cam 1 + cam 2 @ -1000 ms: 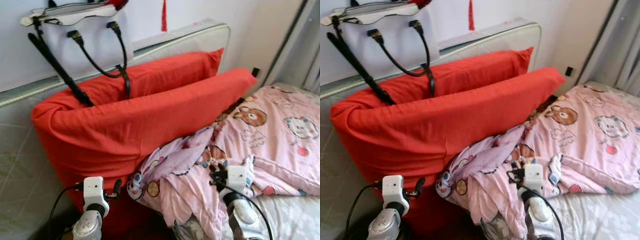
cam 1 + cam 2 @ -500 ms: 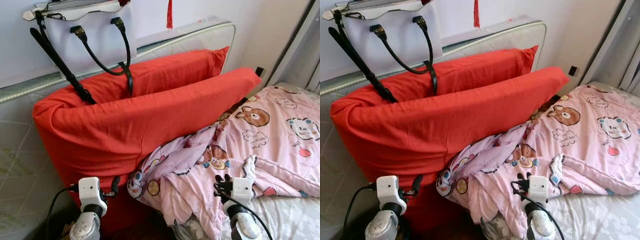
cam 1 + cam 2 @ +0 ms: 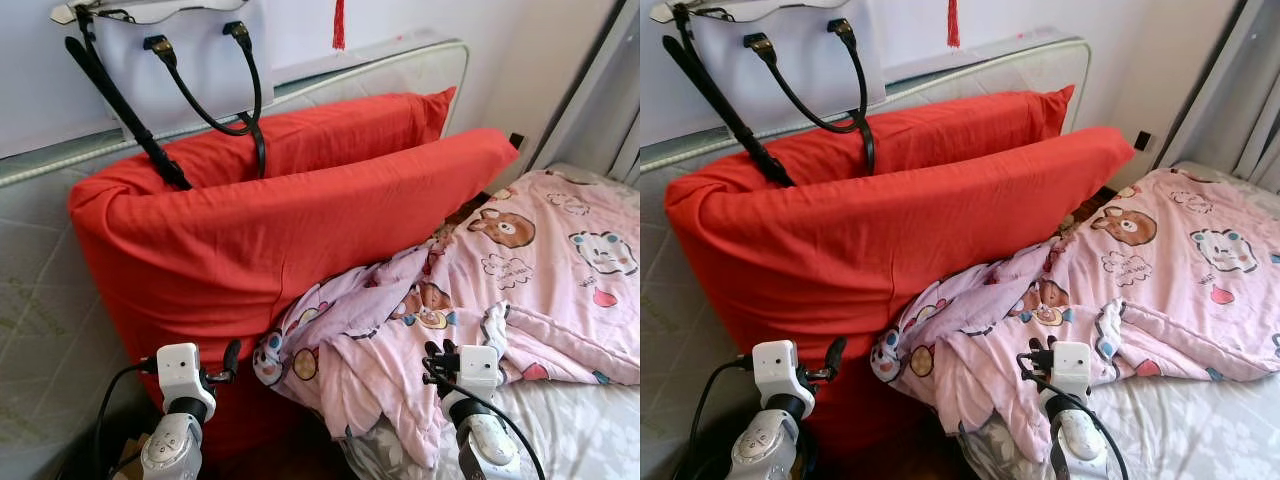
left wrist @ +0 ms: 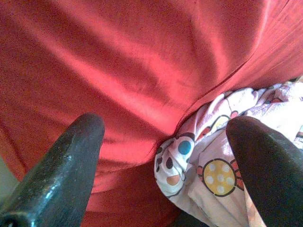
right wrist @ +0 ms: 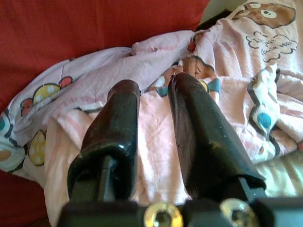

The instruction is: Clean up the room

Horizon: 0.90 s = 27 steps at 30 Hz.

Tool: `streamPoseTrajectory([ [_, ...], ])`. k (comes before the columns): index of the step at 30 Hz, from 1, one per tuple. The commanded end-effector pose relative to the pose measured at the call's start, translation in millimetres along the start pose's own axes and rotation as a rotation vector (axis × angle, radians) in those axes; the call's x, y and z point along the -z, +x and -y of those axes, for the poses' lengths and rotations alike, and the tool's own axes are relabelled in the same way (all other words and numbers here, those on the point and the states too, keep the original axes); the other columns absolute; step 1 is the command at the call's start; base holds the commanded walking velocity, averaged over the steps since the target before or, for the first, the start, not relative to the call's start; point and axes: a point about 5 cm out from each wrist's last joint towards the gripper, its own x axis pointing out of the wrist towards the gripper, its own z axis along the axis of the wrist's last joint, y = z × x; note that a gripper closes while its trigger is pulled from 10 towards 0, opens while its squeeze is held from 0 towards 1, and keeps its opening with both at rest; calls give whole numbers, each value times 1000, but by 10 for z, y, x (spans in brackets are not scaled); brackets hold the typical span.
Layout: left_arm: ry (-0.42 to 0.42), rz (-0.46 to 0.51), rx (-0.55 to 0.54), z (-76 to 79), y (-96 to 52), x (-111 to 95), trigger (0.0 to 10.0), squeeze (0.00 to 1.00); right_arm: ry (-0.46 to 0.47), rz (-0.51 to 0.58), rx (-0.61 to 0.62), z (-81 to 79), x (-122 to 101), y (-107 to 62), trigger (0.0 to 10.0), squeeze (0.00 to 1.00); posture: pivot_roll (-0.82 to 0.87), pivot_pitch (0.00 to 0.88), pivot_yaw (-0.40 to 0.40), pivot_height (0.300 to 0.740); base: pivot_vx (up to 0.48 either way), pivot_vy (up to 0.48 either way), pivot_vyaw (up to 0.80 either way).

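Observation:
A crumpled pink cartoon-print blanket point(image 3: 520, 270) lies across the bed, its bunched corner resting against a big folded red cushion point(image 3: 250, 240) that stands on edge. My left gripper point(image 4: 165, 125) is open and low in front of the red cushion, beside the blanket's corner point(image 4: 208, 170), and holds nothing. My right gripper point(image 5: 152, 84) is partly open, its fingers point(image 5: 113, 127) just over the blanket's folds with no cloth between them. In the head view both grippers sit low, the left point(image 3: 232, 357) by the cushion's foot and the right point(image 3: 437, 358) at the blanket's near edge.
A white handbag point(image 3: 170, 40) with black straps hangs over the red cushion. Behind the cushion an upright mattress point(image 3: 400, 75) leans on the wall. A pale bed sheet point(image 3: 590, 420) shows at the near right. A grey curtain point(image 3: 610, 110) hangs at the far right.
The head view has swayed slightly. Both grippers stay low in front, and nothing was taken hold of or let go.

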Motion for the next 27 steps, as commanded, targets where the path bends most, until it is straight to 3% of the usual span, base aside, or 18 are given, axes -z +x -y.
streamPoseTrajectory([
  [1, -6, -6, 4, 25, -3, 4, 10000, 0, -3, -20, -1, 0, 21, 1, 10000, 0, -54, 0, -48, 671, 0, 0, 0],
  [11, -4, -9, 8, 33, -15, -6, 10000, 0, -10, -47, -21, -57, 40, 20, 10000, 0, -52, 0, -47, 671, 0, 0, 0],
  [17, -1, -16, 8, 30, -34, 6, 10000, 0, -4, -39, -53, -98, 47, 9, 10000, 0, -51, 0, -50, 647, 0, 0, 0],
  [25, -1, -20, 4, 30, -60, 15, 10000, 0, 3, -50, -42, -50, 64, -6, 10000, 0, -44, 0, -62, 647, 0, 0, 0],
  [26, -1, -20, 2, 25, -68, 17, 10000, 0, 13, -48, -50, -57, 62, -5, 10000, 1000, -43, 3, -62, 647, 0, 0, 0],
  [27, -2, -20, 0, 23, -70, 17, 10000, 0, 16, -47, -53, -59, 61, -4, 10000, 1000, -42, 3, -63, 647, 0, 0, 0],
])
